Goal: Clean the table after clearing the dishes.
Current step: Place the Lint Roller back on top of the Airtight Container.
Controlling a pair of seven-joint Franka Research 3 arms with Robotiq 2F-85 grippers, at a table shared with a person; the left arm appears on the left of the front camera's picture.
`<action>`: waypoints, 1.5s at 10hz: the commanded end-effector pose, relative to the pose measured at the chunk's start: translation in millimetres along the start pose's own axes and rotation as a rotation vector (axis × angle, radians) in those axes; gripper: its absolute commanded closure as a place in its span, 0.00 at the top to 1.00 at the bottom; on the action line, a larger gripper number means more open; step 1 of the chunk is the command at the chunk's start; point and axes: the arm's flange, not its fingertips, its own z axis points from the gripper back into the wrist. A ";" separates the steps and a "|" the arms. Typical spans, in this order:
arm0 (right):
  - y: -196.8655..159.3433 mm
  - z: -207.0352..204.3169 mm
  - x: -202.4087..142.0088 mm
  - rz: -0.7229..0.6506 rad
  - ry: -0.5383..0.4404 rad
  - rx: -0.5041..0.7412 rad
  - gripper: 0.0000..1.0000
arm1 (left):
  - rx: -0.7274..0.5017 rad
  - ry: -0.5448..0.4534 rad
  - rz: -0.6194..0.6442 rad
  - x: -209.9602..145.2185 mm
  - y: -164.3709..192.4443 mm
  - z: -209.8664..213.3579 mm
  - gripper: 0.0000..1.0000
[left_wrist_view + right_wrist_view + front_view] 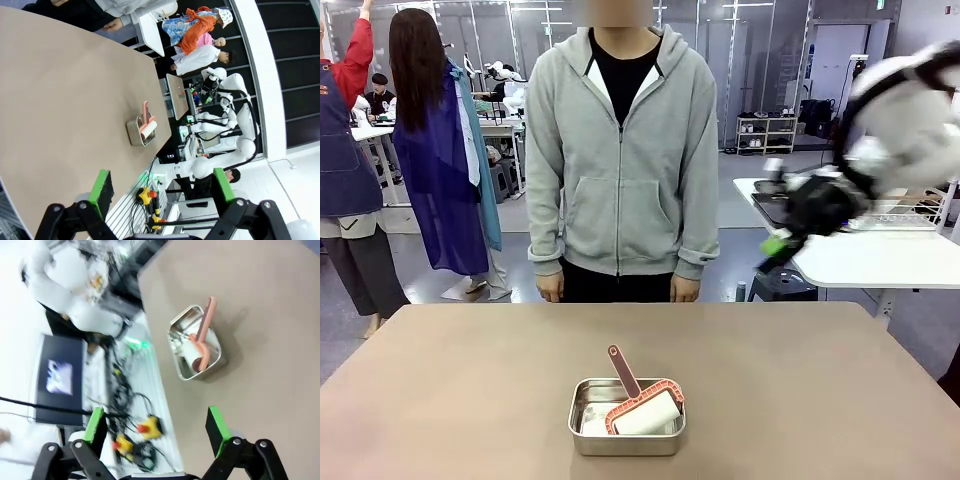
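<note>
Where a steel pan (627, 430) sits, the table (470, 400) looks matte taupe.

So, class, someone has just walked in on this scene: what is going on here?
Nothing is being handled right now. The brown table carries a small steel pan with a pink-handled lint roller lying in it. A person in a grey hoodie stands at the far side, arms down. The right tool is raised off to the side over a white table, open and blurred. The left tool is open and holds nothing.

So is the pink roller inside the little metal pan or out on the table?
Inside. The roller lies in the pan, its white roll against the bottom, its pink handle sticking up over the rim.
</note>
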 end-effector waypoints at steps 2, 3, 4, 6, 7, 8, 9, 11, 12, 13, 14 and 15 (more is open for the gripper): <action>-6.3 29.0 -123.3 -0.252 -0.799 0.221 1.00 | -0.011 -0.004 0.000 -3.9 -2.9 2.1 1.00; -11.9 51.7 -157.7 -0.299 -0.889 0.201 1.00 | -0.011 -0.004 0.000 -3.9 -2.9 2.1 1.00; -18.6 79.4 -193.2 -0.329 -0.972 0.195 1.00 | -0.011 -0.004 0.000 -3.9 -2.9 2.1 1.00; -30.6 134.0 -274.0 -0.448 -1.171 0.126 1.00 | -0.011 -0.004 0.000 -3.9 -2.9 2.1 1.00; -25.9 147.5 -304.9 -0.457 -1.244 0.104 1.00 | -0.011 -0.004 0.000 -3.9 -2.9 2.1 1.00; -18.6 155.2 -324.7 -0.464 -1.309 0.081 1.00 | -0.011 -0.004 0.000 -3.9 -2.9 2.1 1.00; -14.2 156.3 -330.0 -0.475 -1.314 0.032 1.00 | -0.011 -0.004 0.000 -3.9 -2.9 2.1 1.00; -24.6 172.0 -352.7 -0.475 -1.290 0.059 1.00 | -0.011 -0.004 0.000 -3.9 -2.9 2.1 1.00; -24.6 172.0 -352.7 -0.475 -1.290 0.059 1.00 | -0.011 -0.004 0.000 -3.9 -2.9 2.1 1.00; -24.6 172.0 -352.7 -0.475 -1.290 0.059 1.00 | -0.011 -0.004 0.000 -3.9 -2.9 2.1 1.00; -24.6 172.0 -352.7 -0.475 -1.290 0.059 1.00 | -0.011 -0.004 0.000 -3.9 -2.9 2.1 1.00; -24.6 172.0 -352.7 -0.475 -1.290 0.059 1.00 | -0.011 -0.004 0.000 -3.9 -2.9 2.1 1.00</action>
